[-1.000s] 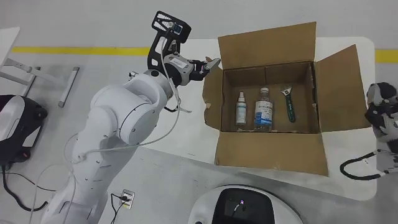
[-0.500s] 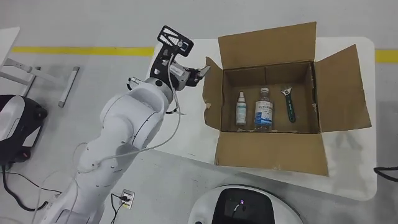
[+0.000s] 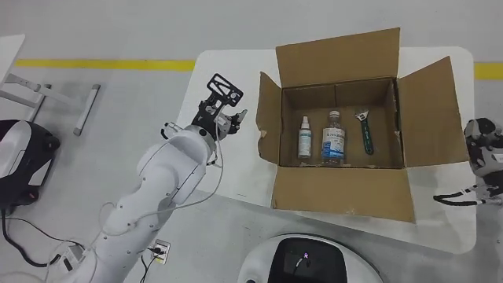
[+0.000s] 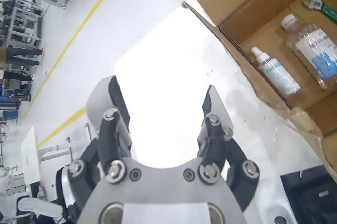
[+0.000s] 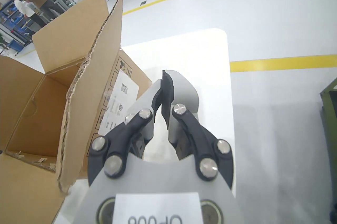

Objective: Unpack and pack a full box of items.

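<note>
Nearest the robot, the cardboard box has its front flap folded out and down over the white counter. All four flaps are open.

Off the box's right flap, at the counter's right edge, sits the right gripper. Its jaws are pressed together with nothing between them.

On the box floor, three things lie flat in a row, each apart from the next. A small spray bottle is on the left, a larger clear bottle with a white cap and a blue label is in the middle, and a wrench with a green handle is on the right. Both bottles point their caps toward the far wall, and the wrench has its head at that end too.

About level with them, outside the left flap and near it, the left gripper hangs over the bare left part of the counter. Its jaws are spread wide and hold nothing.

Farther on, the box's back flap stands up behind the far wall. Beyond the counter's far edge, a yellow line runs across the pale floor.
</note>
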